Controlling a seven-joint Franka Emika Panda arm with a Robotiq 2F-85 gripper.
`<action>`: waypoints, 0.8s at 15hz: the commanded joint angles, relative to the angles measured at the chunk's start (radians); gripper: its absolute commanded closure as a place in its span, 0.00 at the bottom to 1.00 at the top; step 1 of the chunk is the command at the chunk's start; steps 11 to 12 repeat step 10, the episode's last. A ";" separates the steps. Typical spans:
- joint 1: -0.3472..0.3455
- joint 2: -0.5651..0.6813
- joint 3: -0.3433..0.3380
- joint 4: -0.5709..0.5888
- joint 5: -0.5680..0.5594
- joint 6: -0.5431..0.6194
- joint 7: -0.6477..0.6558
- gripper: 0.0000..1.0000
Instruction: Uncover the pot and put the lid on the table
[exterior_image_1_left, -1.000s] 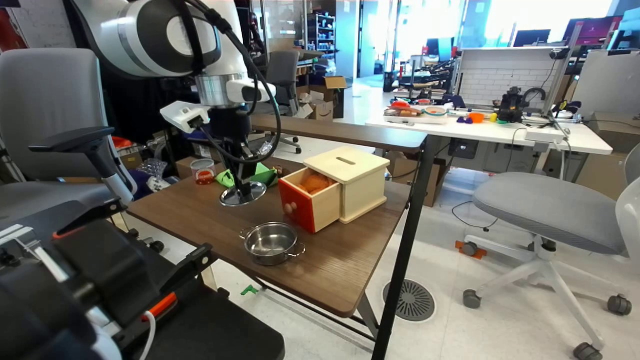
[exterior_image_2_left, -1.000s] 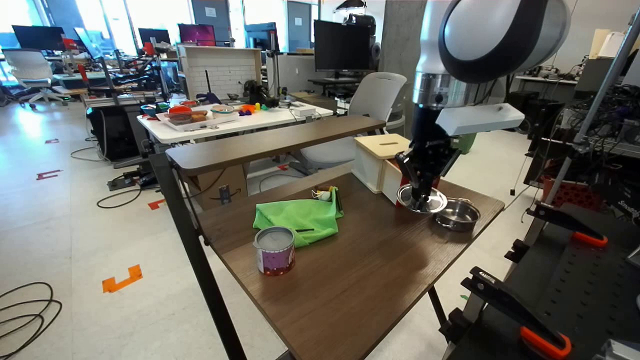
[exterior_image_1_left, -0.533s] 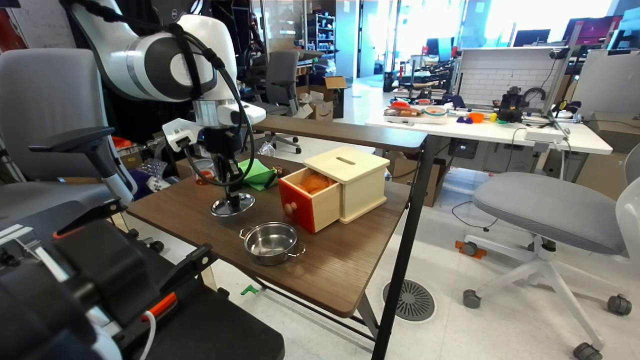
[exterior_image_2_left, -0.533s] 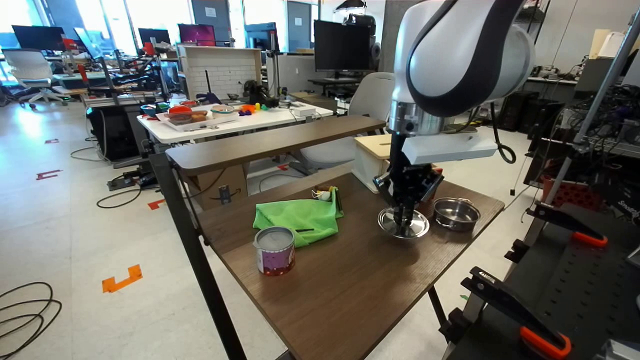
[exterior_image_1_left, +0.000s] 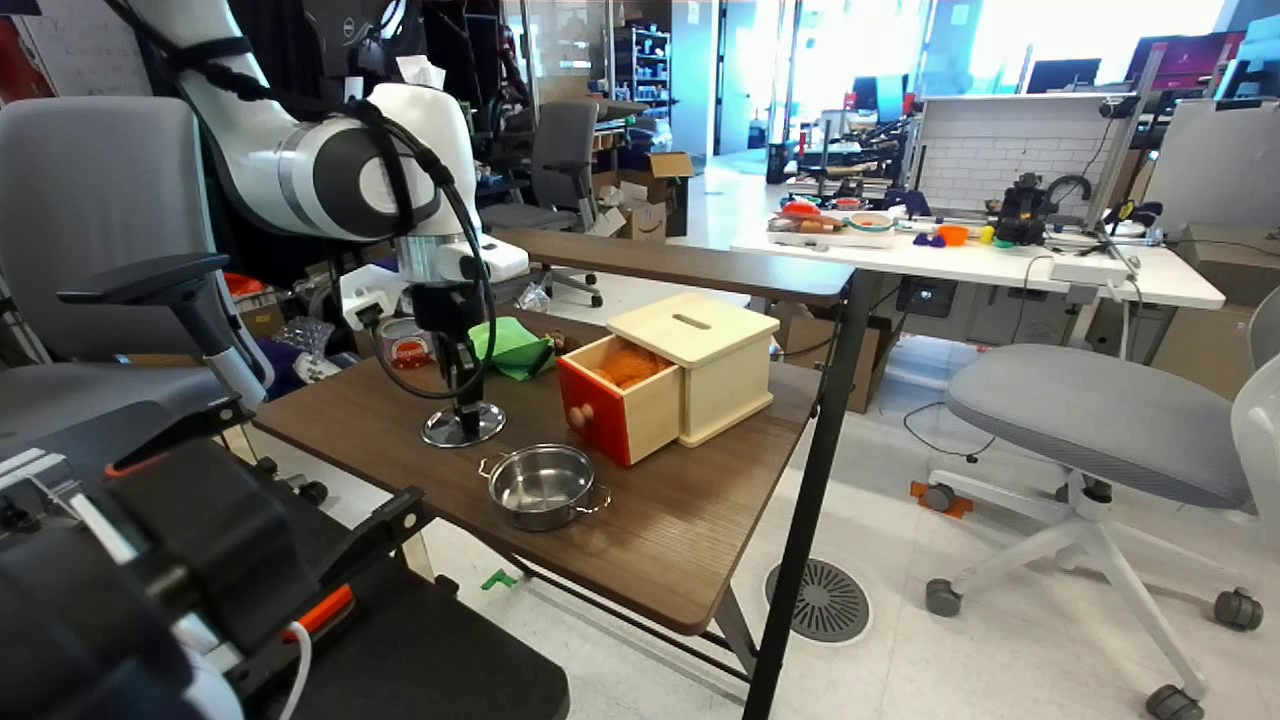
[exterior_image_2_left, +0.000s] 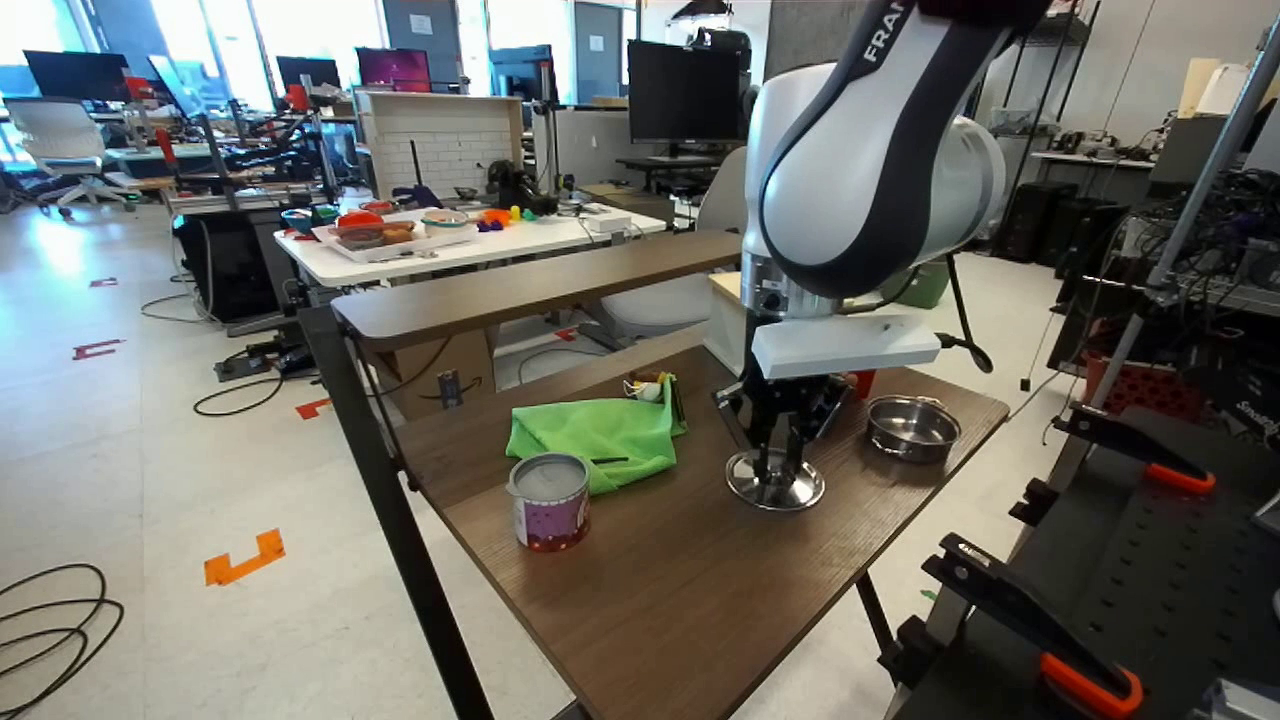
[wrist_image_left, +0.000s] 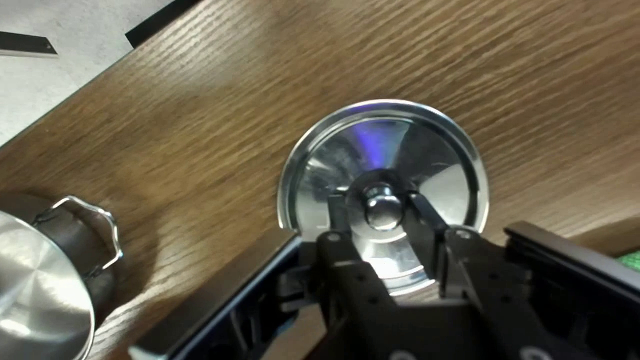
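The round metal lid (exterior_image_1_left: 438, 432) lies flat on the brown table (exterior_image_1_left: 660, 540), beside the pot; it also shows in an exterior view (exterior_image_2_left: 775, 496) and in the wrist view (wrist_image_left: 325, 165). The small silver pot (exterior_image_1_left: 543, 490) stands uncovered near the table edge, also in an exterior view (exterior_image_2_left: 912, 438) and at the lower left of the wrist view (wrist_image_left: 40, 290). My gripper (wrist_image_left: 376, 200) points down over the lid, also in both exterior views (exterior_image_1_left: 467, 412) (exterior_image_2_left: 777, 462). Its fingers stand on either side of the lid's knob (wrist_image_left: 384, 211), with gaps between knob and fingers.
A wooden box (exterior_image_1_left: 735, 375) with a pulled-out red-fronted drawer (exterior_image_1_left: 597, 415) stands beside the pot. A green cloth (exterior_image_2_left: 590, 430) and a purple-labelled can (exterior_image_2_left: 552, 515) lie farther along the table. A raised shelf (exterior_image_2_left: 540, 290) runs along one side.
The lid has come down from the air beside the pot onto the table, moving away from the pot. The fingers have spread apart from the knob.
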 joint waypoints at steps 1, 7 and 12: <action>-0.015 -0.024 0.017 0.012 0.058 -0.025 -0.009 0.33; -0.060 -0.101 0.086 -0.036 0.133 -0.010 -0.090 0.14; -0.100 -0.211 0.133 -0.116 0.154 -0.011 -0.136 0.00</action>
